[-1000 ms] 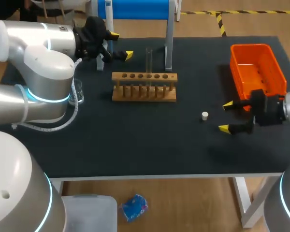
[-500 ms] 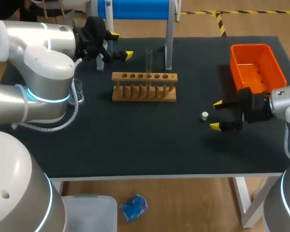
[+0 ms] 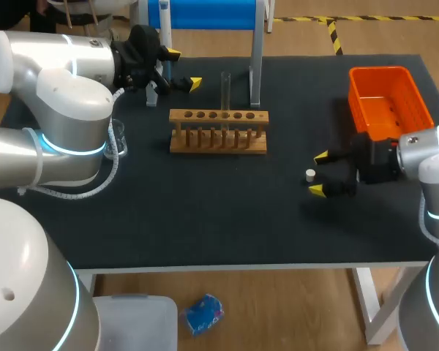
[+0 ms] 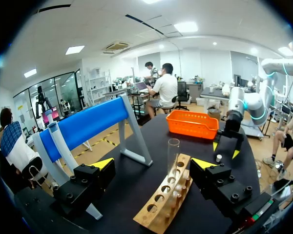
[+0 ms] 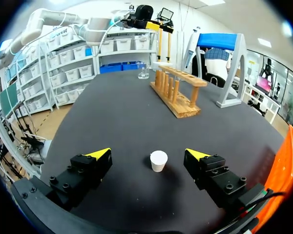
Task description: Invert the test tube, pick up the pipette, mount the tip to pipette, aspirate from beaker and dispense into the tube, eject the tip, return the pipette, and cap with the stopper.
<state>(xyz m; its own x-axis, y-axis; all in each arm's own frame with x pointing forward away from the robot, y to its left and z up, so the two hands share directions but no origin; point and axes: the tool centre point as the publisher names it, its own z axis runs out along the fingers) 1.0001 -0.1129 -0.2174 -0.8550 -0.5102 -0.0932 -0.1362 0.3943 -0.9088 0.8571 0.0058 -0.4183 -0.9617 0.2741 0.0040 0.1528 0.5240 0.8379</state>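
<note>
By the tabletop's (image 3: 205,227) left edge we see a clear glass beaker (image 3: 118,139), half hidden behind our left arm (image 3: 66,95). That arm comes in over the far left corner. Its left gripper (image 3: 184,69) hangs above the far edge with its two yellow-tipped fingers spread wide, holding nothing. In the left wrist view the left gripper (image 4: 154,163) has the rack and the tube ahead of it, neither one touched by a finger.

Along the far edge stands a blue frame (image 3: 205,13) on white legs, seen again beside the left gripper in its wrist view (image 4: 83,127).

Toward the middle of the far edge sits a wooden test tube rack (image 3: 218,133) with a row of holes along its top. One clear test tube (image 3: 224,91) stands upright in it, open end up, as the left wrist view also shows (image 4: 173,155). The rack (image 5: 178,92) lies well ahead of the right gripper.

Right of the middle, a small white stopper (image 3: 310,175) stands on the bare black tabletop. Our right gripper (image 3: 318,174) is low over the tabletop, with its fingers wide apart. In the right wrist view the stopper (image 5: 158,160) stands between the two yellow tips of the right gripper (image 5: 147,153), clear of both, so nothing is gripped.

At the far right corner lies an orange bin (image 3: 380,72), just behind the right arm (image 3: 424,157).
</note>
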